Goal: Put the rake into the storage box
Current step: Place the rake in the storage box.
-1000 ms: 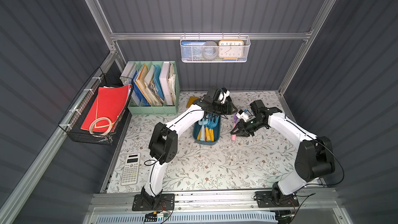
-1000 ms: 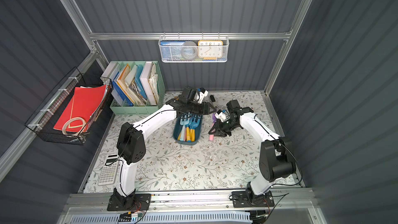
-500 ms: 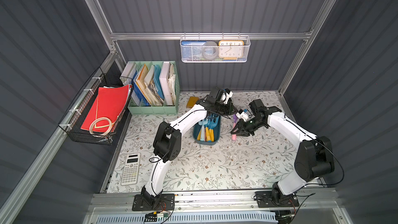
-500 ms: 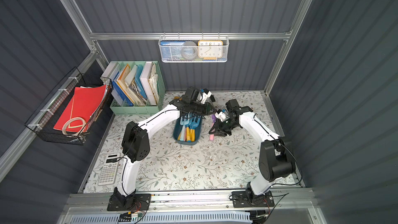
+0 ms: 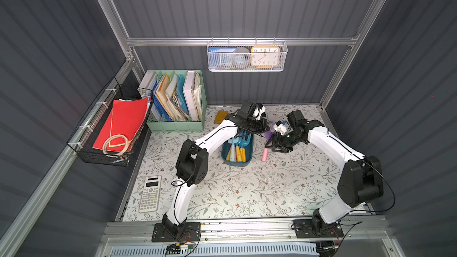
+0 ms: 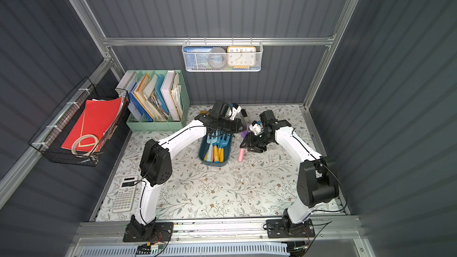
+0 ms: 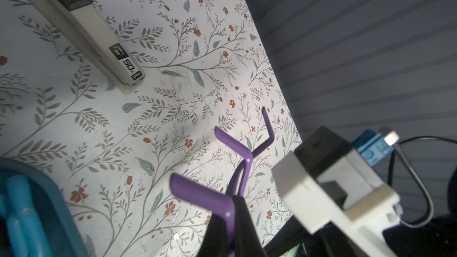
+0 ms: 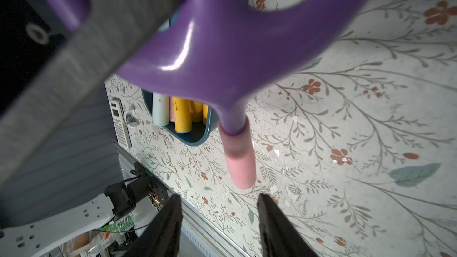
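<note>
The rake (image 5: 269, 133) has a purple forked head and a pink handle (image 5: 264, 155). It hangs tilted, head up, just right of the storage box (image 5: 249, 160), a teal tray holding several blue and yellow toy tools. My left gripper (image 7: 232, 201) is shut on one purple tine of the rake (image 7: 238, 148). It reaches over the box's far end in both top views (image 6: 240, 129). My right gripper (image 8: 217, 196) is open, and the pink handle (image 8: 238, 159) sits just beyond its fingertips, untouched. In a top view the right gripper (image 5: 272, 145) hovers beside the handle.
A white and black stapler (image 7: 99, 35) lies near the back wall. A mint-green file organizer (image 5: 178, 119) stands back left, beside a black wire basket (image 5: 81, 144) of red folders. A calculator (image 5: 150, 194) lies front left. A white mesh basket (image 5: 247, 69) hangs on the back wall.
The left gripper has reached across to the rake's head and shut on a tine. The right gripper has opened and let go of the rake.
</note>
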Robot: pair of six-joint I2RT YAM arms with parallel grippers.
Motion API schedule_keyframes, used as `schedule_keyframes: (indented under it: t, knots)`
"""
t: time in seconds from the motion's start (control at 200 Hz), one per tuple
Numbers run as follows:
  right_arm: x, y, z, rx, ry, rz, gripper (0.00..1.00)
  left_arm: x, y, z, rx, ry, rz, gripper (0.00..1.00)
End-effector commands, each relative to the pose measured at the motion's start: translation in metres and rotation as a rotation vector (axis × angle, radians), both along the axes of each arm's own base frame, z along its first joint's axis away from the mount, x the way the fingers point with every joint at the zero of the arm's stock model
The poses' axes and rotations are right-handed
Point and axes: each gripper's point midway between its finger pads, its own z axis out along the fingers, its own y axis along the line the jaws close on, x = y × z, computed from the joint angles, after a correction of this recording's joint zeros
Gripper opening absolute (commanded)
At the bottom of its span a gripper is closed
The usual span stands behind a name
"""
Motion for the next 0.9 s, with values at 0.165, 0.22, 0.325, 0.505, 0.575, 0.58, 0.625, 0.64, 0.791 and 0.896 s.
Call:
schedule_keyframes:
  t: [0.165,0.22,0.325,0.505,0.575,0.58,0.625,0.64,0.791,0.896]
  knots:
    - [0.013,-0.015,-0.01,0.012,0.029,-0.097,0.53,0.019,0.068,0.038,0.039,-0.097,0.115,0.0]
    - [0.013,-0.016,-0.011,0.015,0.034,-0.098,0.53,0.023,0.078,0.04,0.042,-0.104,0.136,0.0]
    - [0.014,-0.015,-0.011,0.02,0.033,-0.097,0.53,0.029,0.093,0.038,0.059,-0.115,0.167,0.0]
    - [0.016,-0.015,-0.01,0.026,0.026,-0.098,0.53,0.027,0.095,0.01,0.089,-0.077,0.156,0.0]
    - [0.016,-0.016,-0.01,0.024,0.029,-0.101,0.53,0.023,0.096,-0.005,0.096,-0.043,0.17,0.0]
    - [0.016,-0.016,-0.01,0.024,0.029,-0.1,0.53,0.023,0.097,-0.006,0.095,-0.041,0.171,0.0]
    - [0.016,-0.018,-0.01,0.021,0.028,-0.104,0.53,0.021,0.097,-0.011,0.084,-0.032,0.181,0.0]
    - [0.016,-0.018,-0.011,0.02,0.03,-0.105,0.53,0.021,0.097,-0.013,0.081,-0.03,0.185,0.0]
    - [0.017,-0.019,-0.01,0.025,0.027,-0.111,0.53,0.012,0.103,-0.033,0.094,0.01,0.205,0.0]
    - [0.017,-0.019,-0.013,0.028,0.038,-0.113,0.53,0.011,0.105,-0.04,0.099,0.024,0.215,0.0]
